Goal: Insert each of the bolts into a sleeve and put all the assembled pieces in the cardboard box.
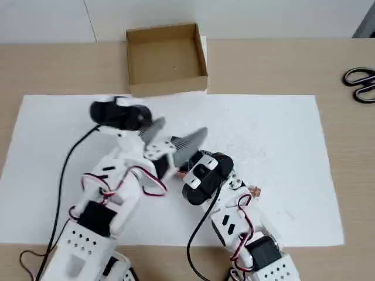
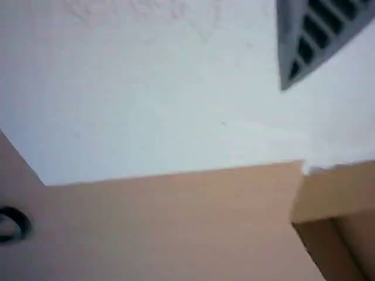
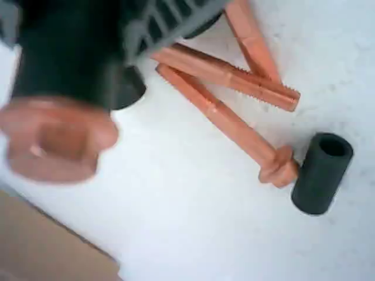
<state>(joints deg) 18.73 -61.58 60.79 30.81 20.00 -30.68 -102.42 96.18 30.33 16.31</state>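
A: Right tool point(image 3: 105, 58)?
B: Pinching a black sleeve point(image 3: 58, 58). An orange bolt head point(image 3: 53, 140) shows at the sleeve's end, blurred.
A: Left tool point(image 1: 180, 130)?
B: Fingers spread, over the white sheet point(image 1: 263, 152).
A: Farther out?
B: Three loose bolts point(image 3: 228, 123) lie crossed on the sheet, with a second sleeve point(image 3: 322, 172) against one bolt's head. The cardboard box point(image 1: 167, 58) sits on the counter point(image 1: 58, 64) at the sheet's far edge.

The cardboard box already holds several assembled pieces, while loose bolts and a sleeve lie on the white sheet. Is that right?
Not quite. In the high view the cardboard box is empty. The rest holds: loose bolts and a sleeve lie on the white sheet.
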